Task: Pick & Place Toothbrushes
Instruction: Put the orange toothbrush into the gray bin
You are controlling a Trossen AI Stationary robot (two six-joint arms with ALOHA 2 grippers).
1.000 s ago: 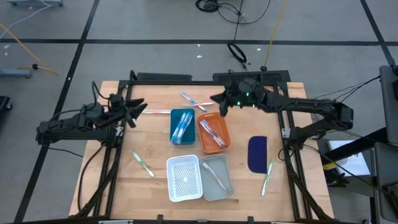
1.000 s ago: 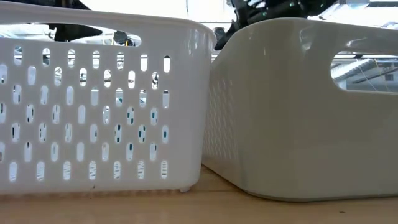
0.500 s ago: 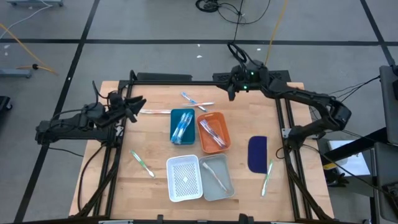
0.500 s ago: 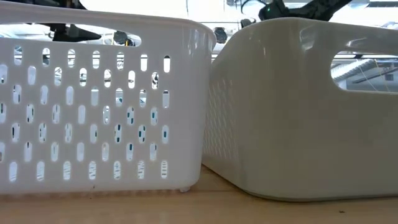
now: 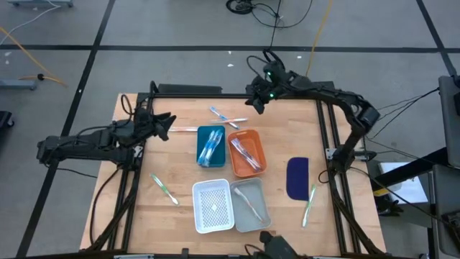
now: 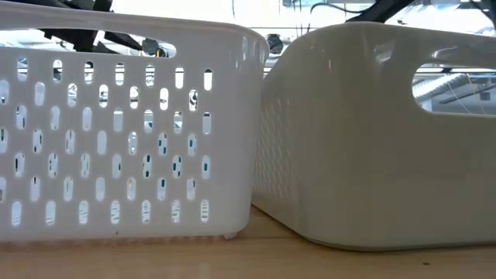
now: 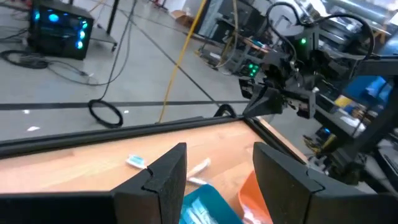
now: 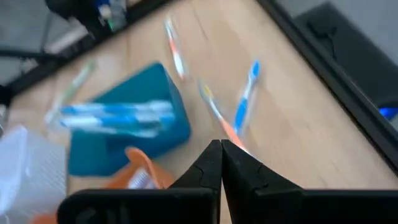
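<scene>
Since 1.0 s ago, both arms are shifting: the right claw (image 5: 256, 101) is swinging from above the orange tray (image 5: 246, 153) out to the surface's (image 5: 180, 164) far edge, while the left claw (image 5: 162, 123) is creeping toward the blue tray (image 5: 210, 146). Right's fingers are pressing together, holding nothing; left's are standing wide and empty.

4 trays are clustering mid-surface: white basket (image 5: 213, 206), grey bin (image 5: 249, 203), orange and blue. Toothbrushes (image 8: 246, 96) are lying loose beyond the blue tray, 1 more (image 5: 164, 188) beside the basket, another (image 5: 309, 204) just beside the dark blue piece (image 5: 297, 178).

Each brush is probably light, stiff and slippery; gripping mid-handle, across its width, looks safest.
</scene>
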